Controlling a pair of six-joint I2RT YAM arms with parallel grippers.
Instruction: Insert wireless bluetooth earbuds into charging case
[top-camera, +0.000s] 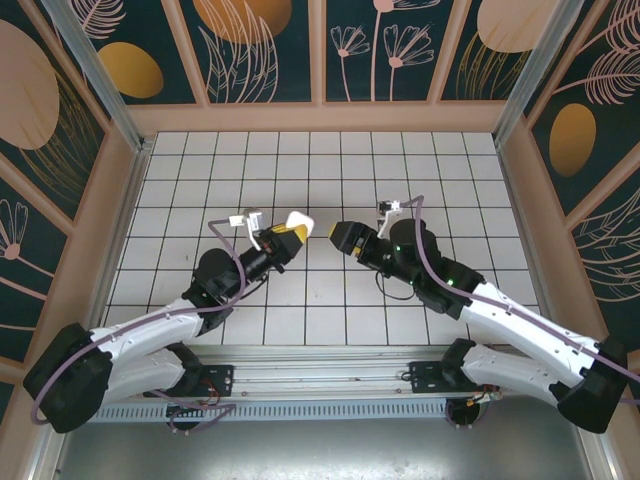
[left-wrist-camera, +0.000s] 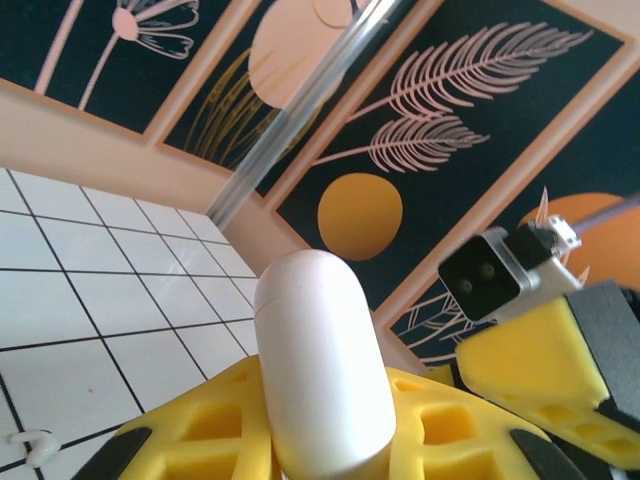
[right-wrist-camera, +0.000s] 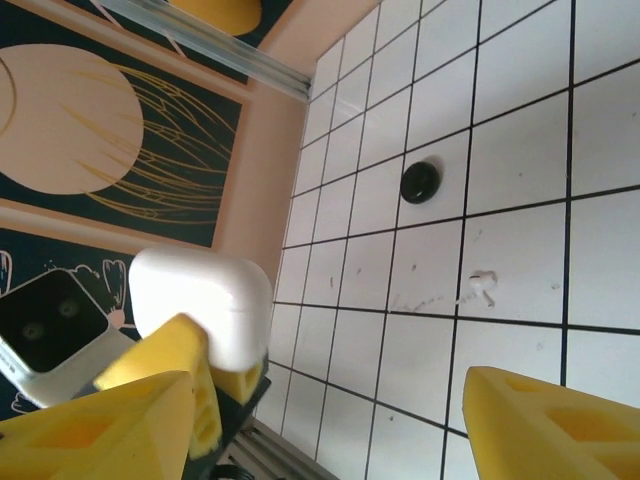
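Centrally, left end effector (top-camera: 287, 235) clamped on charging case (top-camera: 298, 221); right end effector (top-camera: 343, 237) apart, just opposite; walls (top-camera: 320, 118) distant.

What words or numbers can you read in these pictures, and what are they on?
None can be read.
The white charging case held between the left fingers is plain, with no brand or label.
The walls carry only painted leaves and circles.
The tiled table has only grid lines.
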